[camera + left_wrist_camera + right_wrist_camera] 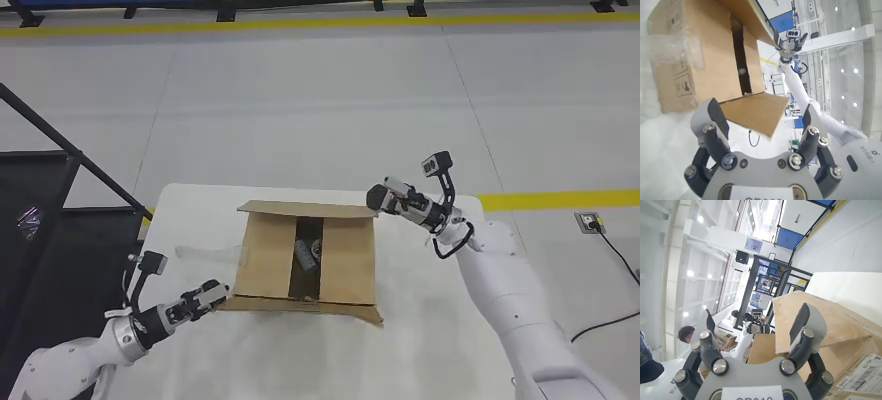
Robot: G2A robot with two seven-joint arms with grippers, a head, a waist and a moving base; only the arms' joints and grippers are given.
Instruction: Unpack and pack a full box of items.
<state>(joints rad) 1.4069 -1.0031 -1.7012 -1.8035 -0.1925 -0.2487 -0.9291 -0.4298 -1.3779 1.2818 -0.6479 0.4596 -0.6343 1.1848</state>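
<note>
Cardboard box (270, 255) in the middle of the white desk (440, 320), short end flaps folded nearly flat, a dark slot left between them. In that slot, dark items (308, 255) with something pale and round among them, too dim to name.

Left gripper (218, 292) at the near left corner of the box, spread wide, holding nothing. Seen from the left wrist, the long near flap (753, 115) jutting out between the fingers (717, 115), one pad right at its edge, the other well off it.

Right gripper (376, 196) at the far right corner, also spread wide and empty. Seen from the right wrist, a flap corner (783, 313) just behind one ribbed pad (799, 321); contact impossible to judge.

Crumpled clear plastic film (195, 250) on the desk against the left side of the box, partly covering the printed handling marks there. White shipping label (861, 380) on the box wall beside the right gripper. Black metal frame (60, 160) with a dark panel off the left edge of the desk. Yellow floor line (560, 200) beyond the desk to the right, and near it a floor socket (588, 222) with a black cable (620, 260).
</note>
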